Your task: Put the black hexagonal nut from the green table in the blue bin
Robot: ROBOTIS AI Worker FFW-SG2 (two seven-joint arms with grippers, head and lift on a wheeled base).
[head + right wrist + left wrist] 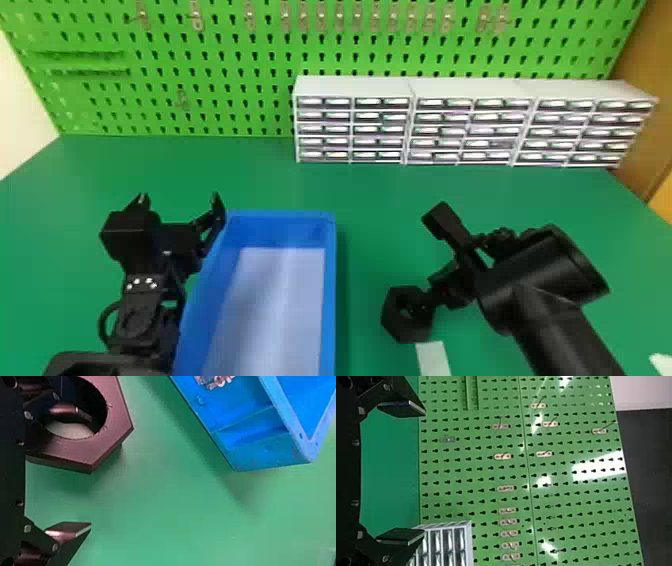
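Right gripper point(431, 257) is standing wide open, not clamping anything. Nut point(407, 317) is sitting partly between the jaws: one finger point(70, 411) is showing inside the hole's outline, the other point(70, 528) is standing apart, outside the rim. Blue bin point(328, 300) is lying left of nut. Left gripper point(179, 200) is hanging wide open, empty, beside bin. Drawers point(410, 87) are standing beyond, before pegboard point(240, 60).

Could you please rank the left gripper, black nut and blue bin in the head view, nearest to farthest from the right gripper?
1. Black nut, at one finger
2. Blue bin, left of the nut
3. Left gripper, at the bin's left side
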